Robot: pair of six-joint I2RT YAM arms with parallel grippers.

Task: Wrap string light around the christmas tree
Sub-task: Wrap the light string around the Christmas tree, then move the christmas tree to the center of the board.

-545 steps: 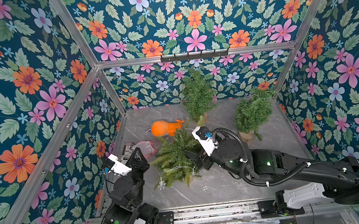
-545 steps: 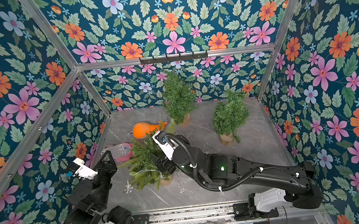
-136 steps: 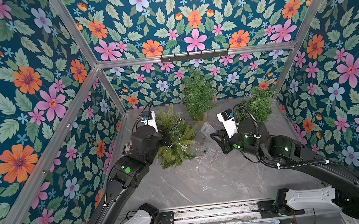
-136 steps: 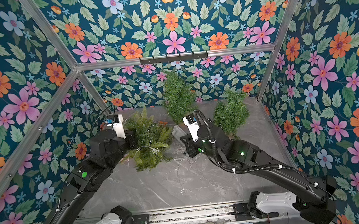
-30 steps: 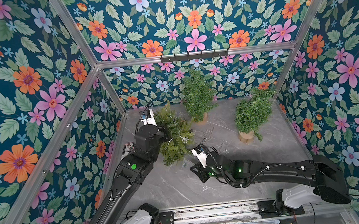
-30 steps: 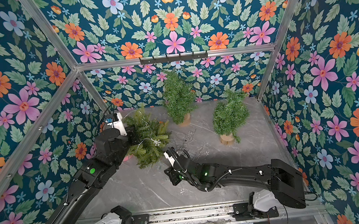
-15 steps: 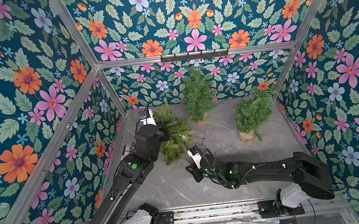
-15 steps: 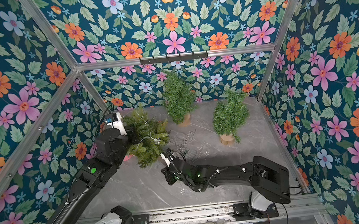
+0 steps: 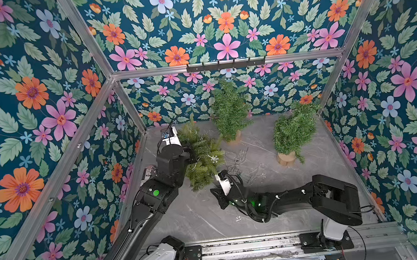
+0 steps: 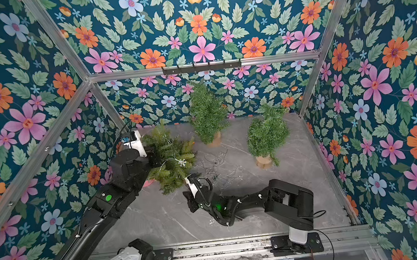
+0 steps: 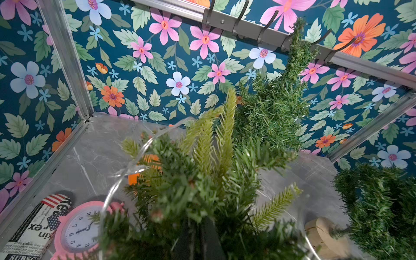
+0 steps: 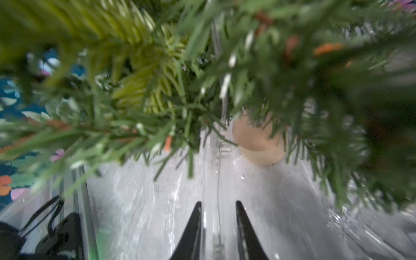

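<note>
- the left fingers [image 11: 211, 238] are buried deep in the christmas tree [image 9: 202, 155], shut together on it, holding it tilted at the left side of the table [image 9: 206, 220].
- the string light [image 11: 135, 155], a clear strand, loops over the tree's upper branches; its white snowflake [image 9: 215, 159] shows among the needles in both top views.
- more strand lies loose on the table between this tree, the back tree [image 9: 229, 112] and the right tree [image 9: 294, 129].
- the right fingers [image 12: 193, 231] sit low by the tree's foot, nipped on the clear strand, which runs on toward the wooden base [image 12: 258, 144].
- a pink clock [image 11: 76, 229] lies by the left wall.
</note>
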